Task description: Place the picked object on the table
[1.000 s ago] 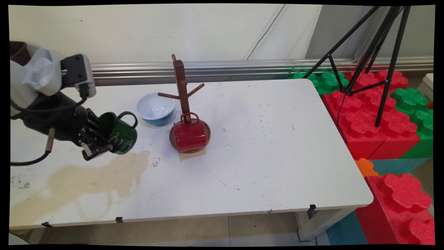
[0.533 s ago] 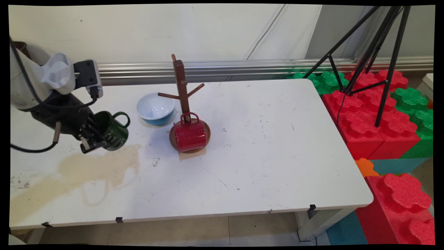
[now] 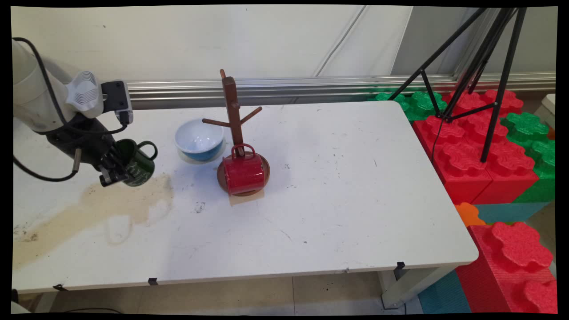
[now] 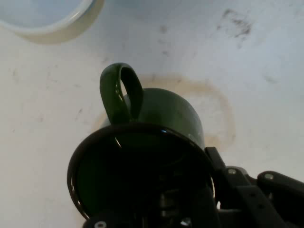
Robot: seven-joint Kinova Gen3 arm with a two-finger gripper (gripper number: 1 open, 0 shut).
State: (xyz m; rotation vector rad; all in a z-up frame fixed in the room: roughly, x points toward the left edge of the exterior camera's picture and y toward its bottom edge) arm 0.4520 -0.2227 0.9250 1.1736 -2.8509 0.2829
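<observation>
My gripper (image 3: 116,171) is shut on the rim of a dark green mug (image 3: 138,162), one finger inside its mouth and one outside. The mug hangs tilted just above the table at the left, its handle (image 3: 149,149) pointing toward the blue-and-white bowl (image 3: 198,140). The hand view looks into the green mug's dark mouth (image 4: 137,175), with the handle (image 4: 121,92) pointing up and the bowl's rim (image 4: 47,21) at the top left. A tan shadow (image 3: 111,206) spreads across the table below the mug.
A wooden mug tree (image 3: 234,118) stands on a round brown base, and a red mug (image 3: 243,173) hangs by its handle on the tree. Big red and green foam blocks (image 3: 480,151) and a black tripod (image 3: 484,66) stand beyond the table's right edge.
The gripper has carried the green mug to the left and toward the wall, away from the red mug. Their shadow has moved with them.
</observation>
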